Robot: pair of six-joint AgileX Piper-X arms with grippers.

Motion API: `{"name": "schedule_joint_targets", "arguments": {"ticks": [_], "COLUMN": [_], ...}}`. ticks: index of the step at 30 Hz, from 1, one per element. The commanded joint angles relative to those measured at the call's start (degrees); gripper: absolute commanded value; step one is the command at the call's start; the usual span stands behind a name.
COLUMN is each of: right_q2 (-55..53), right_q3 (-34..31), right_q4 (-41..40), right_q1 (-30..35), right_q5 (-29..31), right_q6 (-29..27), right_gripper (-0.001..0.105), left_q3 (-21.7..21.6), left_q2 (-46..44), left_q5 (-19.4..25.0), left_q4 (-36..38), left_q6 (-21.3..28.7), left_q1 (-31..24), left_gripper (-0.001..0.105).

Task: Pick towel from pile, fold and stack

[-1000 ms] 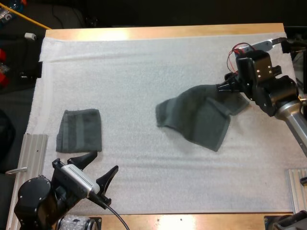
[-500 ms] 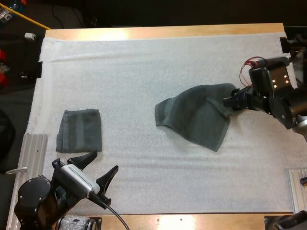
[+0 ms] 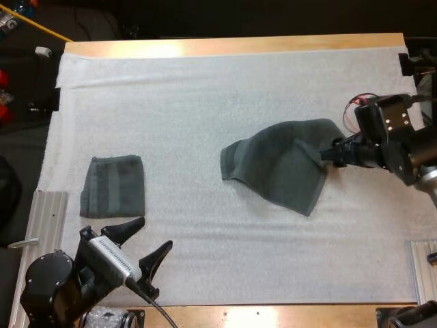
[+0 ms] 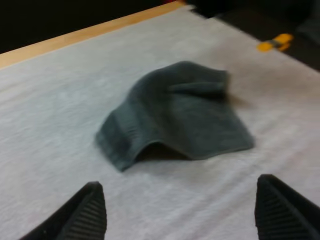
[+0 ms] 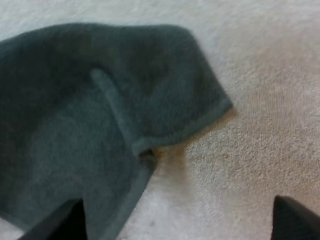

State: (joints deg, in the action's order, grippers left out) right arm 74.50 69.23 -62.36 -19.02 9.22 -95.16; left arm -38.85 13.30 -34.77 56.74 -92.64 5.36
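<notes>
Hovering at the right edge of the crumpled towel, the right claw is holding its two black fingers wide apart with nothing between them; from its own camera one finger is sitting just at the towel's hem, and I cannot tell whether it is actually touching the cloth. Nothing is being gripped on that side. The towel itself is lying on the white mat a little right of the middle, humped up along one fold, with a corner flopping over toward the right claw and its near edge lifting off the mat. Across the mat, the left claw is waiting near the front edge, its fingers also spread wide and empty, pointing toward the crumpled towel from well apart. Just beyond that claw, near the left side of the mat, a folded towel is lying flat and neat as a small rectangle, so one piece is looking finished and is marking where the stack is going. To my eye the job is sitting partway: one towel is folded and placed, while the loose one is lying out but is not yet spread flat, folded or carried over onto the folded towel. The wooden table is showing as a strip along the far side.
</notes>
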Motion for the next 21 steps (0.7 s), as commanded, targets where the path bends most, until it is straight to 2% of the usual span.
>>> {"name": "schedule_joint_targets", "arguments": {"ticks": [1, 4, 11, 21], "right_q2": [0.2, 1.5, 6.2, 14.8], "right_q3": [0.0, 0.0, 0.0, 0.0], "right_q4": [0.9, 1.4, 2.6, 8.3], "right_q1": [1.1, 3.9, 10.2, 12.6], "right_q5": [-0.3, -1.2, -8.3, -9.9], "right_q6": [0.2, -0.1, -0.2, -0.6], "right_gripper": [0.071, 0.071, 0.071, 0.071], "left_q3": [-0.4, -0.4, -0.4, -0.4], "left_q2": [0.1, 0.1, 0.1, 0.1], "left_q5": [-1.2, -1.3, -1.6, -1.6], "left_q4": [-0.6, -0.6, -0.2, 5.1], "left_q6": [-0.5, -0.5, -0.5, -0.5], "left_q1": [0.4, 1.0, 2.9, 4.3], "left_gripper": [0.062, 0.062, 0.062, 0.062]}}
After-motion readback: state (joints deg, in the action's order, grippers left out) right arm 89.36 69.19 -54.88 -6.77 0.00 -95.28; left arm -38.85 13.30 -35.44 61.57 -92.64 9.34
